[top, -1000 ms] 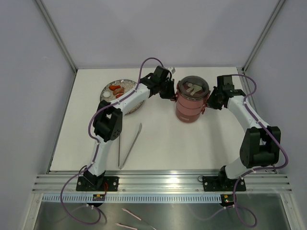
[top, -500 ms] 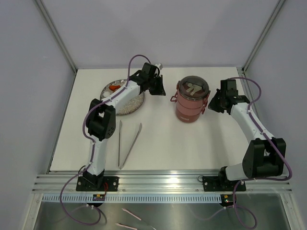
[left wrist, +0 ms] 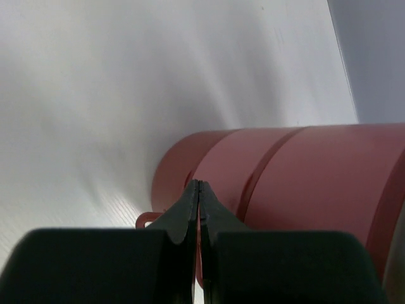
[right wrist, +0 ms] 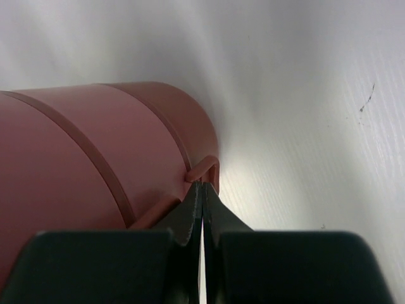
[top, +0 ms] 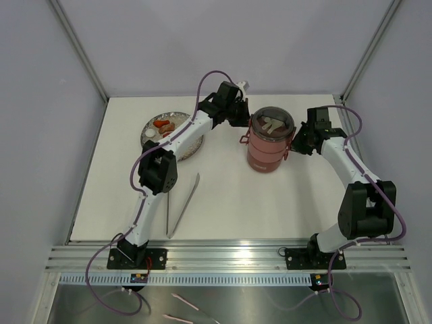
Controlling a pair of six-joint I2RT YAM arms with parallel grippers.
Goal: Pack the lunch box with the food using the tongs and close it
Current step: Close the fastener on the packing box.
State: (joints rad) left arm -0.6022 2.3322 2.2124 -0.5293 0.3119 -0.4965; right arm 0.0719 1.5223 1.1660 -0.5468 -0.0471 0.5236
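Tiers of round dark-red metal, stacked into the lunch box [top: 268,154], stand upright right of centre on the white worktop [top: 256,202]. Its top is a dark see-through lid with a rim, and pale utensil shapes show there.

What has just changed is on my left side. Half a second ago my left arm had swung away toward the grey speckled round plate [top: 144,135]; now it is back, with the left end effector [top: 240,121] just beside the upper left of the stack. Its fingers are pressed together on nothing, the tips close to the red wall above a small loop handle [left wrist: 144,220]. My right end effector [top: 298,143] has barely shifted: it sits beside the opposite wall, fingers likewise together and empty, tips right at that side's loop handle [right wrist: 204,168]; I cannot tell whether they touch it.

I judge that I am flanking the stack to take it apart or steady it, so packing has not begun. The small orange and red food [top: 162,124] lies on the plate, and the long thin silvery V-shaped tongs [top: 182,206] lie untouched on the worktop, well apart from both end effectors.

My left arm reaches long and bent across the plate; my right arm arcs in from the right edge, elbow raised.
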